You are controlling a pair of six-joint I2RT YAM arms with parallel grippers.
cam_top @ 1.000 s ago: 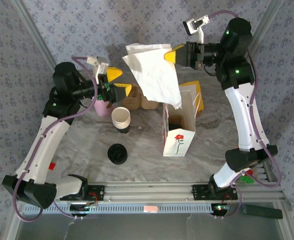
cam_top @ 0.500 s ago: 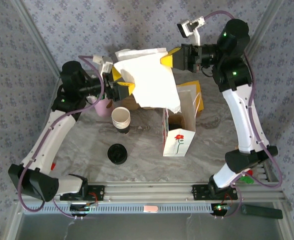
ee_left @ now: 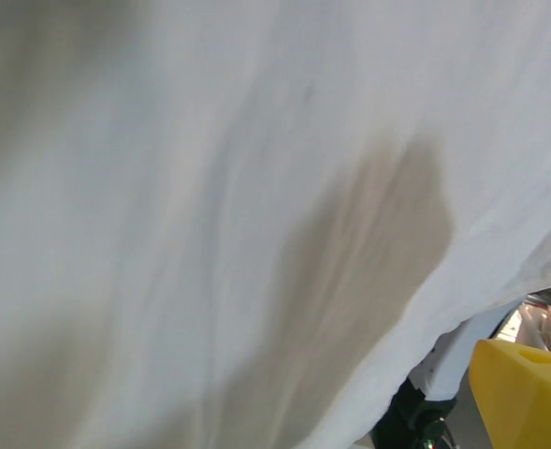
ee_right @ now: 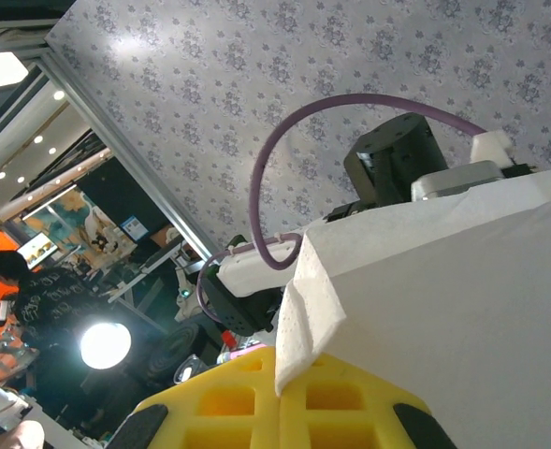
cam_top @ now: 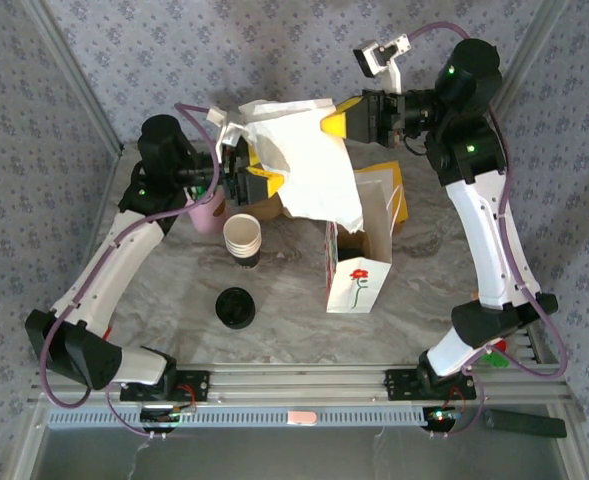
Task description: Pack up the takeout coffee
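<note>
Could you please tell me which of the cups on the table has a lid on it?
The coffee nearest the arm bases, a black disc from above. The stacked cups just behind it are open and white-rimmed.

- Left arm reaches forward and inward; left gripper (cam_top: pixel 252 165) is raised above the tabletop, jaws spread wide.
- Right arm stands tall; right gripper (cam_top: pixel 336 117) points left, jaws pinched on a white paper napkin (cam_top: pixel 309 165).

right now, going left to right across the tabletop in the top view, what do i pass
pink cup → stack of paper cups → white paper bag with the red flower → small green thing by the right arm's base
</note>
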